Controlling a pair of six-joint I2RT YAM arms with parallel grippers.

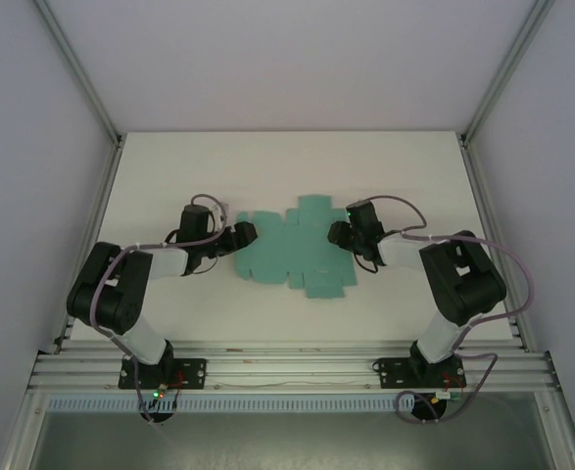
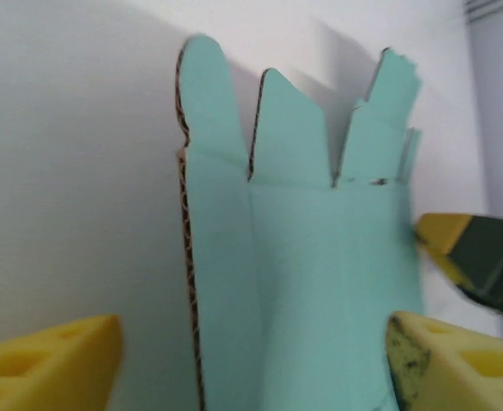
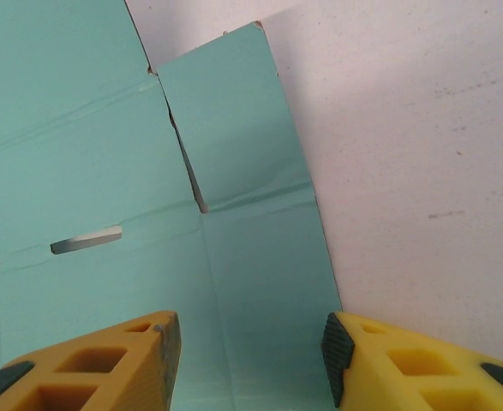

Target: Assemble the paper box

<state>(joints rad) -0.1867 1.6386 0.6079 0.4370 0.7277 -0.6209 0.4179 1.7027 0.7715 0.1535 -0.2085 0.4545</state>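
Lab enclosure: aluminium frame (image 1: 287, 367), white walls (image 1: 32, 117)

The paper box (image 1: 292, 250) is coloured a plain, unpatterned teal-green. In the left wrist view, a brown corrugated core is exposed along the cut edge at its 9 o'clock side. The counter (image 1: 267, 166) is seen as white, faintly flecked with grey. The left tool (image 2: 253, 334) and the right tool (image 3: 249, 330) are coloured yellow and faced with dark grey pads (image 3: 337, 351). The arms (image 1: 120, 289) are finished in black and white.
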